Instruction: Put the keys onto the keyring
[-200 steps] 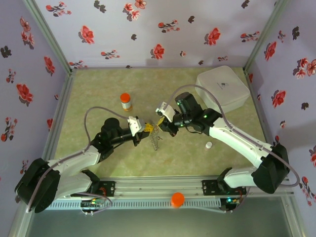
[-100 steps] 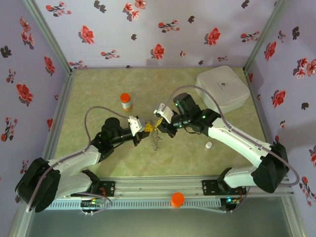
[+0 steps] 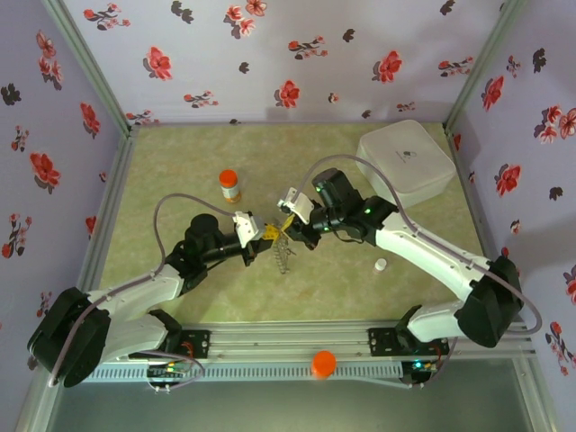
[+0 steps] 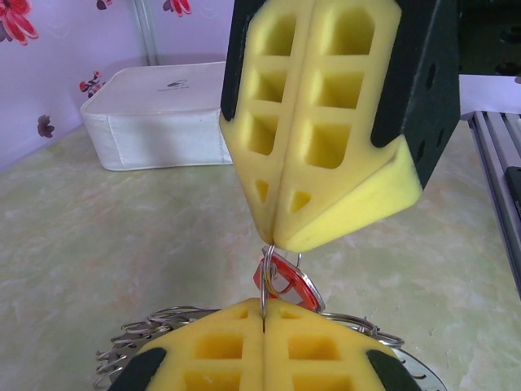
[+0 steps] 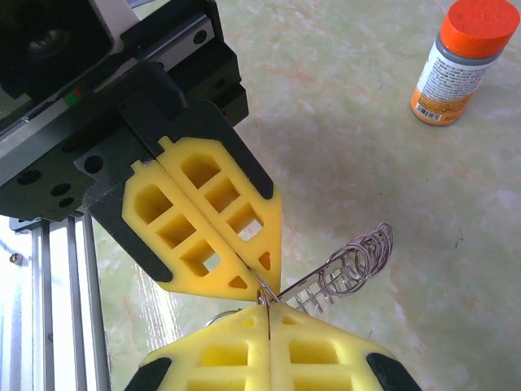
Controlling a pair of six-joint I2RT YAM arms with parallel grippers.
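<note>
The key with the red tag hangs half hidden behind a thin silver loop that the left gripper and right gripper both pinch tight, tip to tip, with the coils of the keyring sticking out beside them, partly hidden.

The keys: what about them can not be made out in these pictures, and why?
Left wrist view: of the keys, a red tag shows, its lower part behind the pads of the left gripper; the blades are hidden.
Top view: the keyring is a small blur; the gripper tips cover where it meets the keys.
Right wrist view: what the right gripper pinches is buried between its foam pads.
</note>
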